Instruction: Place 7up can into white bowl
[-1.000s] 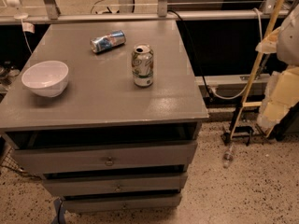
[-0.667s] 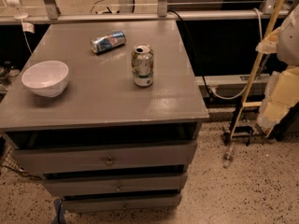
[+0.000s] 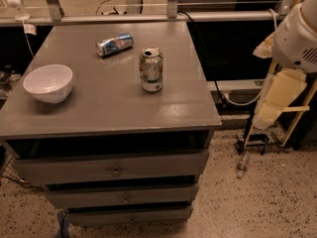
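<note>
The 7up can (image 3: 151, 69) stands upright on the grey drawer cabinet's top (image 3: 109, 103), right of centre, its silver top open. The white bowl (image 3: 48, 83) sits empty near the top's left edge, well apart from the can. My arm's white housing (image 3: 297, 33) hangs at the right edge of the view, off the cabinet. The cream-coloured gripper (image 3: 270, 114) points down below it, beside the cabinet's right side, far from the can and holding nothing that I can see.
A blue and silver can (image 3: 115, 43) lies on its side at the back of the top. The cabinet has three drawers (image 3: 115, 171) in front. A metal rail (image 3: 148, 17) runs behind. A yellow stick and a cable (image 3: 233, 100) stand to the right on the speckled floor.
</note>
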Motion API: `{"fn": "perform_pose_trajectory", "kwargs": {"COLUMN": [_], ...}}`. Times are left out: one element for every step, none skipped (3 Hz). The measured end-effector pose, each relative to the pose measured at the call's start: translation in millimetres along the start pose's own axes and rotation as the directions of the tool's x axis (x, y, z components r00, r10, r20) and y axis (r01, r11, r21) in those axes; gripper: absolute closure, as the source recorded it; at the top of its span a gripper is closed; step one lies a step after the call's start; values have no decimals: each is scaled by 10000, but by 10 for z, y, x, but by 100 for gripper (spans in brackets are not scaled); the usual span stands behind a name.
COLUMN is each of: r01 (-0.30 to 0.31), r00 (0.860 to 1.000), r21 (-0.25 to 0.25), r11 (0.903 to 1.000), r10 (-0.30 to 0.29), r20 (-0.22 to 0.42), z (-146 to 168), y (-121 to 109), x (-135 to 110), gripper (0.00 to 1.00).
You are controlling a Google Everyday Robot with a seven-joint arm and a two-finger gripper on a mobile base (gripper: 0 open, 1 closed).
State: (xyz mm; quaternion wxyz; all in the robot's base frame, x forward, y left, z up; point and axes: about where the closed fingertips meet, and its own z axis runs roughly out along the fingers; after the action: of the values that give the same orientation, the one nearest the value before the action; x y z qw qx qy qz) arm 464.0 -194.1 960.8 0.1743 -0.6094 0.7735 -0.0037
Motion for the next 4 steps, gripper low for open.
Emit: {"fn": "perform_pose_trajectory", "kwargs": {"r01": [-322,-398,-798,-1445], "r00": [9963,9810,9488,8843], "r21": [274,471,397,-286], "r11": [9991,9981,9960,9891], "r10": [299,301,637,1420], "r20": [807,1916,3095,4448], "z": [117,286,503,880], "y": [-248,-637,-915,-1120], "x": [-211,-565,-944,-1431], "gripper": [0,0,0,0]}}
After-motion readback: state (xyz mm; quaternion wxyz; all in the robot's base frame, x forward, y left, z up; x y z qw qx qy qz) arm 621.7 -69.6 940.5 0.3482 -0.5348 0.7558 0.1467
